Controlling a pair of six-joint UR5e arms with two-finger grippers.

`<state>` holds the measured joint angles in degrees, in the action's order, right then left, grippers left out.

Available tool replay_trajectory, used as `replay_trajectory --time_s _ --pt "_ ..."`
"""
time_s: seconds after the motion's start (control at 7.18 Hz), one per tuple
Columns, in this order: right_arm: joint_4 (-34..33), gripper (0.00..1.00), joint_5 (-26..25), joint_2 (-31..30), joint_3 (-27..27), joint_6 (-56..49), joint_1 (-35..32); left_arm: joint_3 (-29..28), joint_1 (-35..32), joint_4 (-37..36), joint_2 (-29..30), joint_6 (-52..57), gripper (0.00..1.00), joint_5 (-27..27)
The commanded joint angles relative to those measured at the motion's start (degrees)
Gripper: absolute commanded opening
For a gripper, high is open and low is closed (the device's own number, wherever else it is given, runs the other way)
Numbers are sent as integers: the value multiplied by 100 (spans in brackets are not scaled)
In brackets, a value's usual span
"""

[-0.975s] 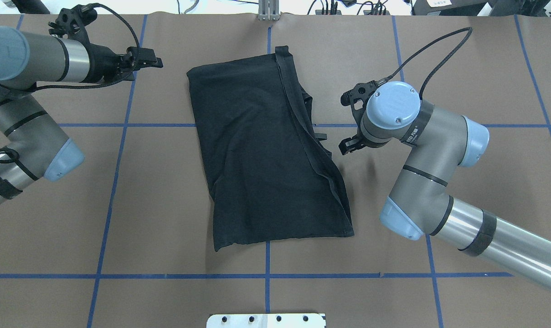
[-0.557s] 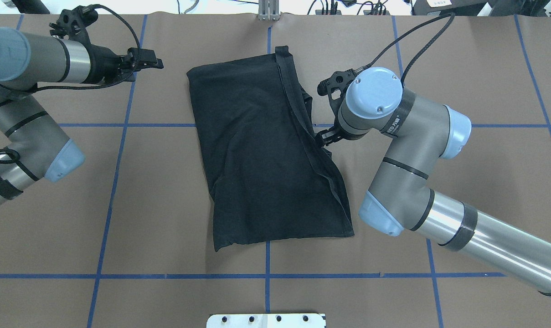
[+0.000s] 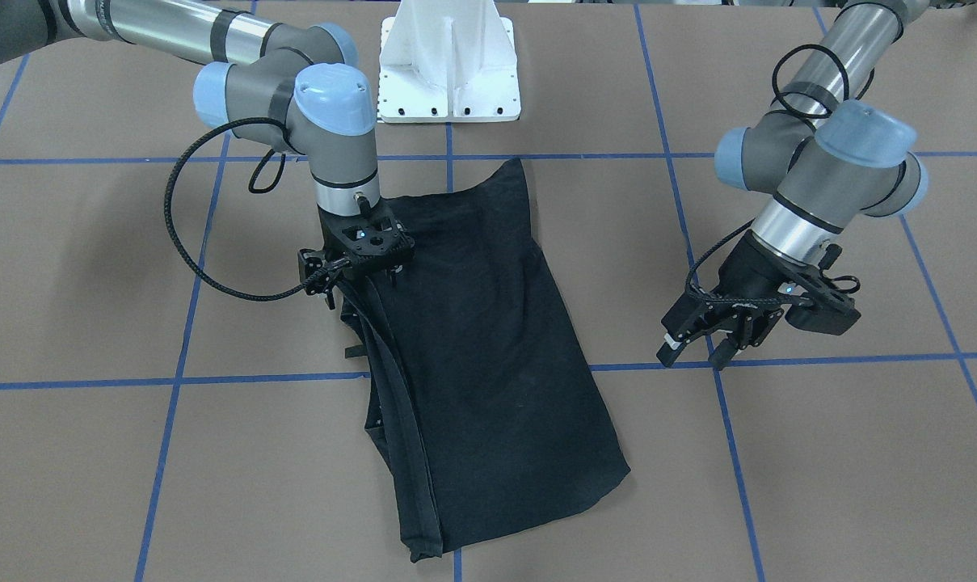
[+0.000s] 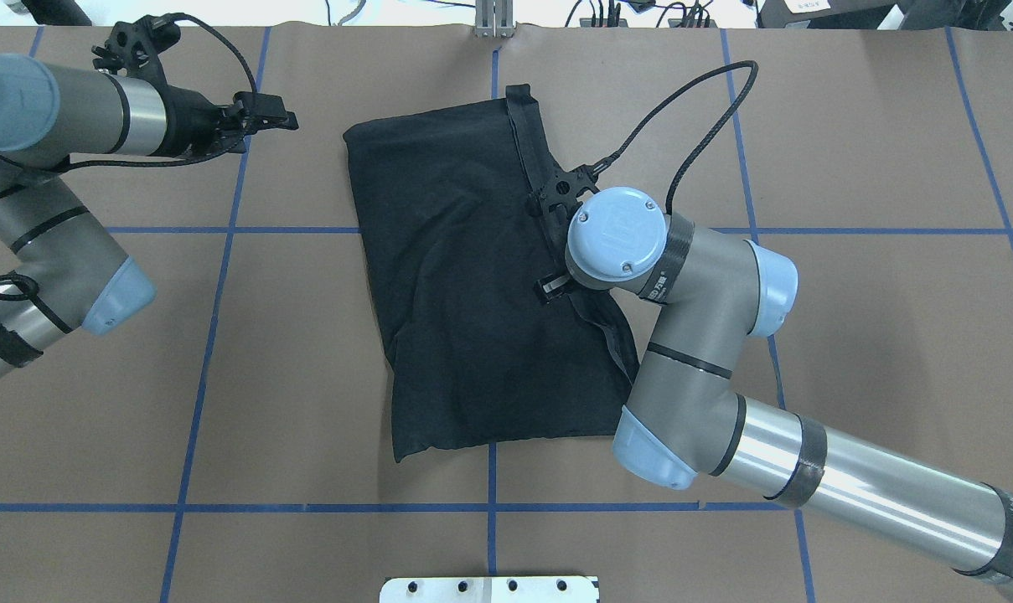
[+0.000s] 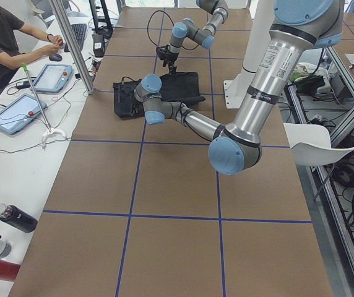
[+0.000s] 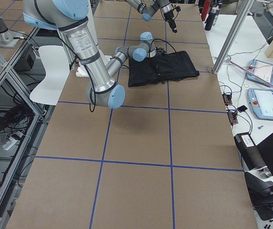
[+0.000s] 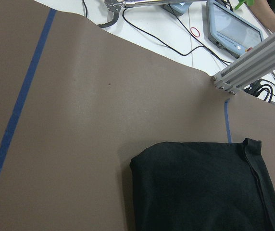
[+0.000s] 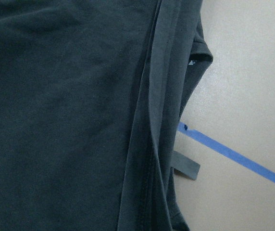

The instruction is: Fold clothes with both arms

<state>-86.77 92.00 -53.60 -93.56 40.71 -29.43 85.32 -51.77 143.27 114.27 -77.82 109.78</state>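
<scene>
The black T-shirt (image 4: 464,276) lies folded lengthwise in the middle of the table, plain side up, with no logo showing. It also shows in the front view (image 3: 488,356). My right gripper (image 3: 355,279) points down over the shirt's long layered edge, on the overhead view's right (image 4: 556,280). It looks open and holds nothing. The right wrist view shows that hem edge (image 8: 152,125) close below. My left gripper (image 4: 273,113) is open and empty above bare table, left of the shirt's far corner (image 7: 200,187). It also shows in the front view (image 3: 696,354).
The white pedestal base (image 3: 448,65) stands at the robot's side of the table. Blue tape lines (image 4: 221,230) grid the brown table cover. An aluminium post (image 7: 253,62) stands past the far edge. An operator (image 5: 4,43) sits with tablets at the side.
My right arm has swung left, from beside the shirt to over its right-hand edge. The left arm and the shirt have hardly moved.
</scene>
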Motion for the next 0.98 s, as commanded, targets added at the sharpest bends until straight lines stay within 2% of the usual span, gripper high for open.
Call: replay_trajectory --time_s 0.0,0.84 --pt "2 99 -94 -2 145 -19 104 -15 0 8 -1 21 100 0" --pt "2 99 -85 -81 330 -37 105 -24 0 8 -1 21 100 0"
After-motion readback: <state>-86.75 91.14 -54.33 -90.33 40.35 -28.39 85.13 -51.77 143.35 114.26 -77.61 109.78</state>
